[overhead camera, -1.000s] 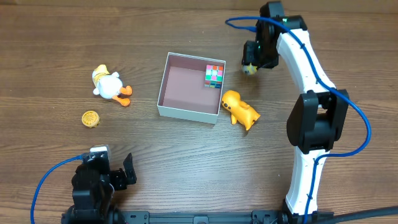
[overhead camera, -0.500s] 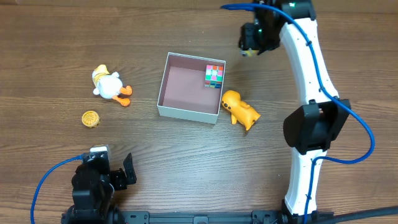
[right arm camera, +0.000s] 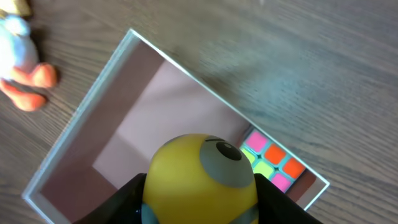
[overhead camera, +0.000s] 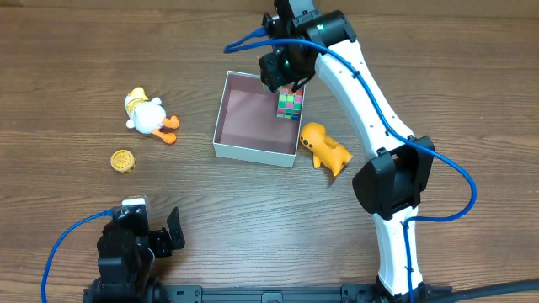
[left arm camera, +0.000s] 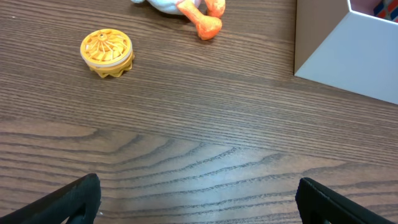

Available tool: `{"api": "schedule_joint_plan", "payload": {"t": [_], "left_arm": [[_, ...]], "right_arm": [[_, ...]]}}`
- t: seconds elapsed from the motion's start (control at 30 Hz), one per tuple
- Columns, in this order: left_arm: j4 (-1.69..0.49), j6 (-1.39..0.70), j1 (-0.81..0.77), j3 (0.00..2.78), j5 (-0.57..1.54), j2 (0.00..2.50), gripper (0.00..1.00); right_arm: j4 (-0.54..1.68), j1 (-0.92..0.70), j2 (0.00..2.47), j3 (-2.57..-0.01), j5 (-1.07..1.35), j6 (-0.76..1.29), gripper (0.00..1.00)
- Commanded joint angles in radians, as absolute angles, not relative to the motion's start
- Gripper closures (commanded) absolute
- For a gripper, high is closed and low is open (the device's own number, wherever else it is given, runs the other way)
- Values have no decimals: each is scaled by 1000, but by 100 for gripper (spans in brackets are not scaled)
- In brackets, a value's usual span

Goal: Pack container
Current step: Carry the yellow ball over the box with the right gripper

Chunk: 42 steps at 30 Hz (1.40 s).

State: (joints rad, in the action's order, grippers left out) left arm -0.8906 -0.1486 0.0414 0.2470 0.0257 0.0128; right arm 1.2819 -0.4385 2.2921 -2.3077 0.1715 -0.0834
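Swung the right hand (overhead camera: 284,69) in from the upper right of the overhead frame within the last second; now hovering over the upper right part of the container (overhead camera: 253,154), close to the coloured cube (overhead camera: 290,104) already lying in that corner. Clamped on a round yellow toy (right arm camera: 200,177) with a grey patch, fingers snug on both sides per the wrist view. Found the container at centre of the overhead frame on the table (overhead camera: 253,219), otherwise bare inside. Means carry looks done, release pending; probably best to drop over the open pink floor left of the cube, else risk of landing on cube or rim. Left the yellow animal toy (overhead camera: 324,147) just right of the container, white duck (overhead camera: 150,115) and yellow disc (overhead camera: 124,160) well left, all unpacked. Kept the left hand (left arm camera: 199,208) low at bottom left, spread wide, holding nothing.
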Motion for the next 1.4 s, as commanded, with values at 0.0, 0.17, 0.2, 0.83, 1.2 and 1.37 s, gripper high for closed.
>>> {"api": "schedule_joint_plan", "payload": {"t": [0.0,0.17,0.2,0.83,1.2,1.37], "left_arm": [[-886,-127,46,244,23,6,0],[-886,-127,46,244,23,6,0],[-886,-127,46,244,23,6,0],[-886,-127,46,244,23,6,0],[-886,-127,46,244,23,6,0],[-886,-127,46,244,23,6,0]], "right_arm": [[1240,-433,2302,-2246,194,-113,51],[1203,-433,2302,-2225,197,-113,52],[1190,-433,2302,-2225,197,-113,52],[1058,-448,2303,-2114,245,-113,51],[1052,-448,2303,-2114,245,-113,43],[1051,-448,2303,-2114,245,-113,43]]}}
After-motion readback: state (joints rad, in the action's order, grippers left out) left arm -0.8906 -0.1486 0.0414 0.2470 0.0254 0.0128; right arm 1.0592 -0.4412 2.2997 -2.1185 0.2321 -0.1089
